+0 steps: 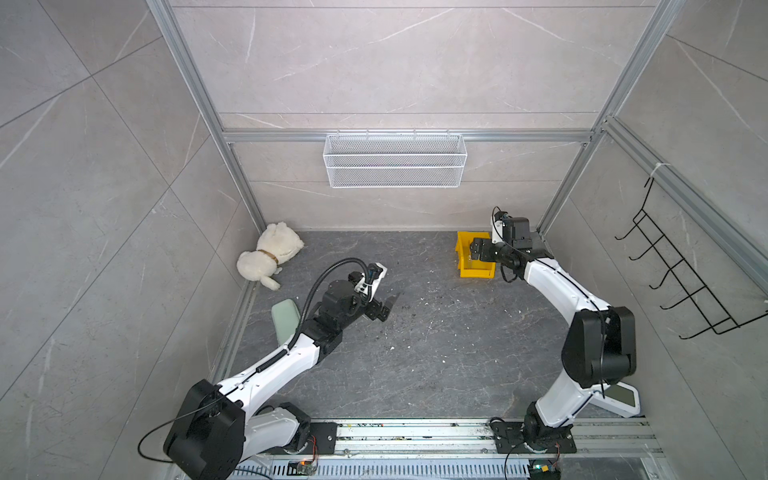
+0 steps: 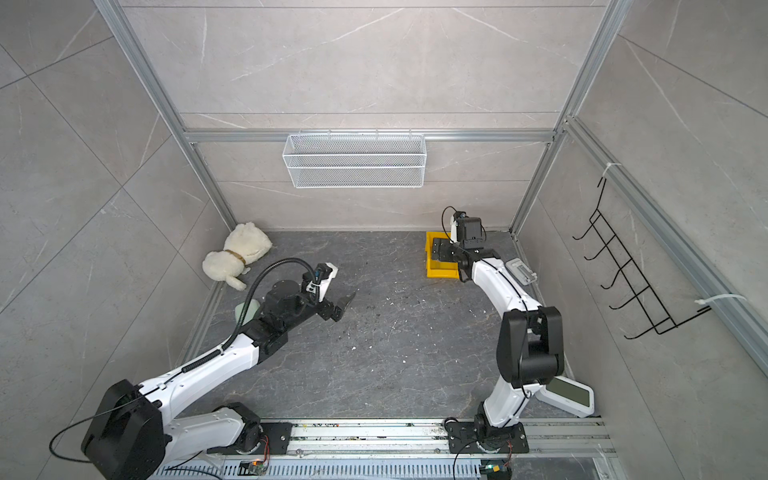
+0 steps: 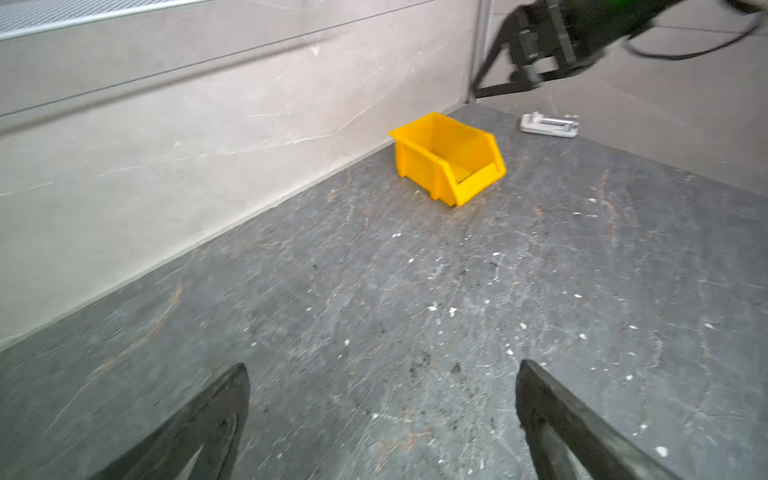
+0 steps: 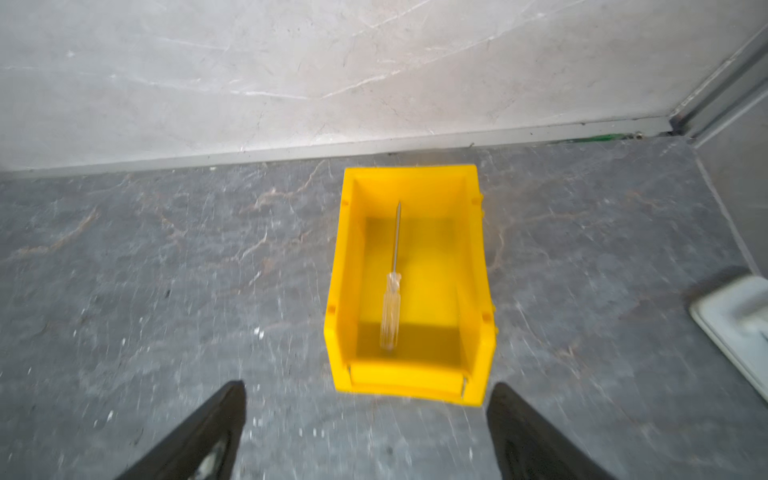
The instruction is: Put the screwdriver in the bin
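Note:
The screwdriver [image 4: 392, 299], with its clear handle and thin grey shaft, shows inside the yellow bin [image 4: 338, 291]. It runs lengthwise, tip toward the back wall and handle toward the lowered front lip. My right gripper [image 4: 368, 386] hovers over the bin's front, open, with nothing between its fingers. In both top views that gripper [image 1: 476, 249] [image 2: 438, 249] covers part of the bin [image 1: 478, 272] [image 2: 440, 272] and hides the screwdriver. My left gripper [image 3: 383, 365] [image 1: 384, 309] is open and empty over the middle of the floor, far from the bin [image 3: 419, 166].
A white plush dog [image 1: 270, 257] lies in the back left corner. A pale green object [image 1: 284, 318] sits under the left arm. A white mesh basket [image 1: 395, 160] hangs on the back wall and a black hook rack [image 1: 681, 270] on the right wall. A white-grey device [image 2: 521, 271] lies right of the bin.

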### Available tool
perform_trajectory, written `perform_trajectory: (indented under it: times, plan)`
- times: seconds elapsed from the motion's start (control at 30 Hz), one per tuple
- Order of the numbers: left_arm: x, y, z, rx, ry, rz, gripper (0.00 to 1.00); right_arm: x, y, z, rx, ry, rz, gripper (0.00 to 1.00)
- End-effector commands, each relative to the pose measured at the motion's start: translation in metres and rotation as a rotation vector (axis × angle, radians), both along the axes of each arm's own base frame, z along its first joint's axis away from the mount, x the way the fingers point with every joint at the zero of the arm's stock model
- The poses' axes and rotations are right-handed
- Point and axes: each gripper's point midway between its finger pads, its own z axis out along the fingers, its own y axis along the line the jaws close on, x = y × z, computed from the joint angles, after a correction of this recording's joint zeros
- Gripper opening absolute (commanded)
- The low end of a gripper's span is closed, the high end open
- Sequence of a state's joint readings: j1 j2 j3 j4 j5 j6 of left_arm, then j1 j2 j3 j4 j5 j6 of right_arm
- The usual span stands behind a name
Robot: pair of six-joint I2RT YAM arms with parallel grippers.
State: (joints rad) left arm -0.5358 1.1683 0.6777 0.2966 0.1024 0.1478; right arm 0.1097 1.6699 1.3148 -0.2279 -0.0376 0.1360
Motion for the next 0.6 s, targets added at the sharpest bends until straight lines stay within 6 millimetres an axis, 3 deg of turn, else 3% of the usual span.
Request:
perform_trajectory:
  times: [0.0,0.13,0.27,0.47,0.57]
  plan:
    - [0.009,0.042,0.004,0.006,-0.023,0.108,1.0,-0.029,-0.006,0.02,-0.014,-0.098,0.005,0.98]
    - [0.023,0.099,-0.004,0.044,-0.038,0.3,1.0,-0.073,-0.02,0.016,-0.067,-0.165,-0.026,0.99]
    - [0.037,0.14,-0.022,0.097,-0.021,0.455,1.0,-0.102,-0.03,-0.002,-0.091,-0.23,-0.055,0.99]
    - [0.049,0.203,-0.064,0.111,-0.011,0.713,1.0,-0.12,-0.041,-0.038,-0.117,-0.288,-0.102,0.99]
    - [0.052,0.22,-0.079,0.122,-0.004,0.783,1.0,-0.12,-0.045,-0.047,-0.145,-0.372,-0.108,0.99]
